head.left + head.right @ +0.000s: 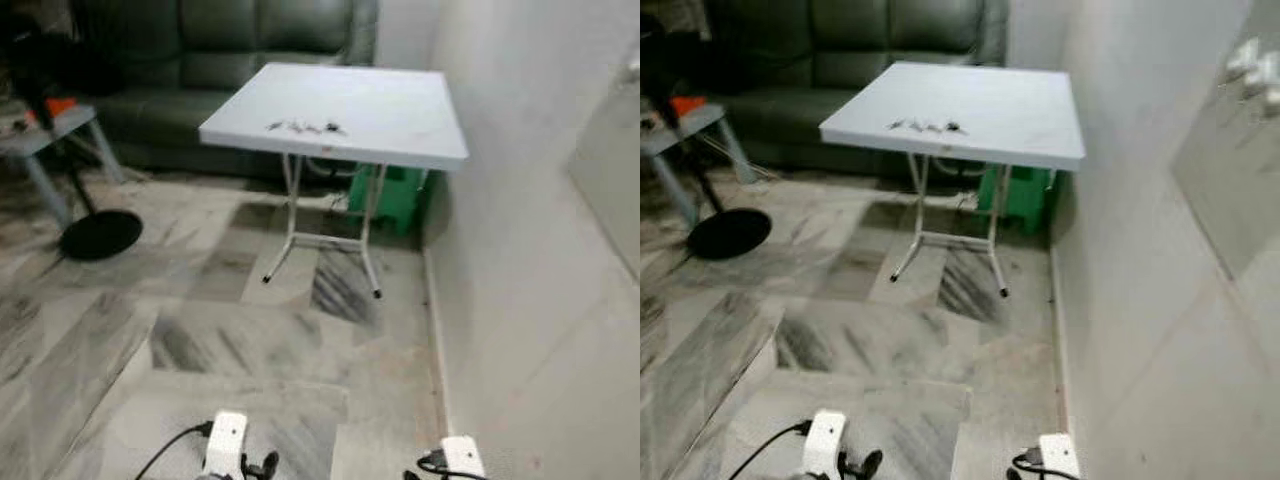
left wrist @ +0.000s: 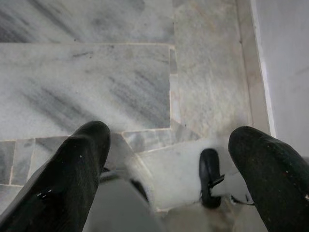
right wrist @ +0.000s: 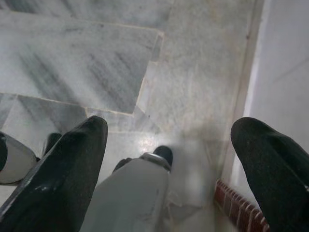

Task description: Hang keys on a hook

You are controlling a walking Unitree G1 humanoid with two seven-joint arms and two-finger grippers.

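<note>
— Where are the keys [image 1: 305, 127] to be found?

— They are laid out on the white surface [image 1: 400, 115], close to its near edge and toward its left half. The surface is set against the wall on the right, with a dark sofa [image 1: 215, 50] behind it and a green crate [image 1: 395, 200] beneath.

— And how is the bunch laid?

— It is strung out in a thin dark line, its long axis roughly parallel to that near edge. Single keys cannot be made out at this range.

— Which way are they from the hands?

— Straight ahead and well apart, across a stretch of marble floor [image 1: 250, 330]. Both arms are hung low at the bottom of the head views. The left hand [image 2: 169, 169] is seen spread wide with nothing between its fingers [image 2: 77, 169], and it is pointed down at the floor. The same is seen of the right hand [image 3: 169, 164]: wide open, empty, aimed at the floor beside the wall.

— Which arm is better placed?

— The left is slightly nearer. The keys are lined up a little closer to the left arm's side, so the left is slightly favoured, though the surface must be approached first.

— And the hook?

— Some pale fittings [image 1: 1255, 70] are seen high on the right wall; whether they are hooks cannot be told.
</note>
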